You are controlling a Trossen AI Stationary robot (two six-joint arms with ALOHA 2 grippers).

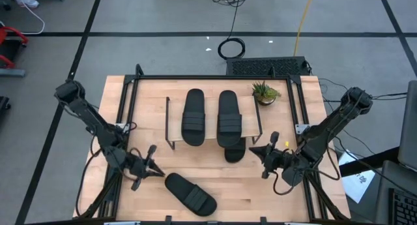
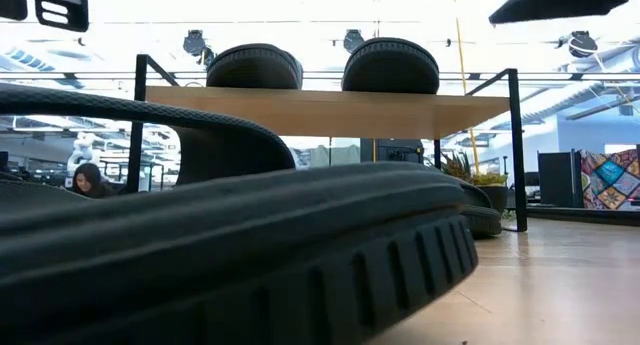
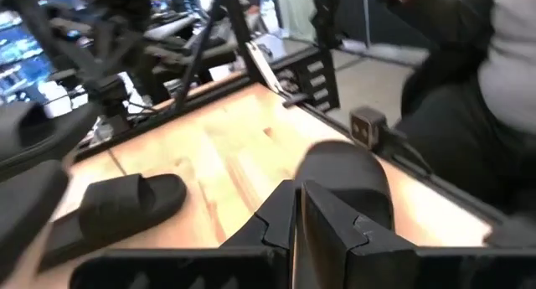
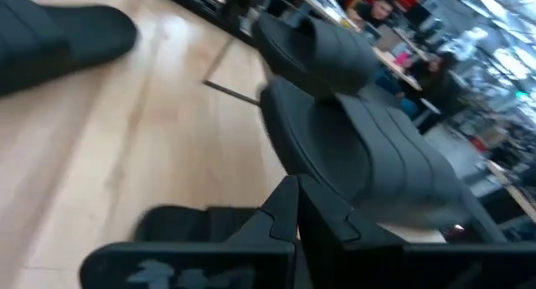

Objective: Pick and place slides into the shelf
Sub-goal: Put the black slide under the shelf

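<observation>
Slides (image 1: 205,117) sat two on the shelf (image 1: 172,130), one poking from under it, one loose (image 1: 190,194) at my left gripper's (image 1: 154,171) four o'clock, long axis ten-to-four; that arm was nearer. Both my grippers, right (image 1: 256,149) included, were clenched on nothing

Robotics lab in an open-plan office hall

Two dark arms are bolted to a black-framed wooden surface (image 1: 215,179) on grey floor tiles (image 1: 163,16) strewn with cables (image 1: 231,47); behind it run rows of desks, monitors, ceiling spotlights (image 2: 195,40) and seated people (image 2: 88,180).
</observation>
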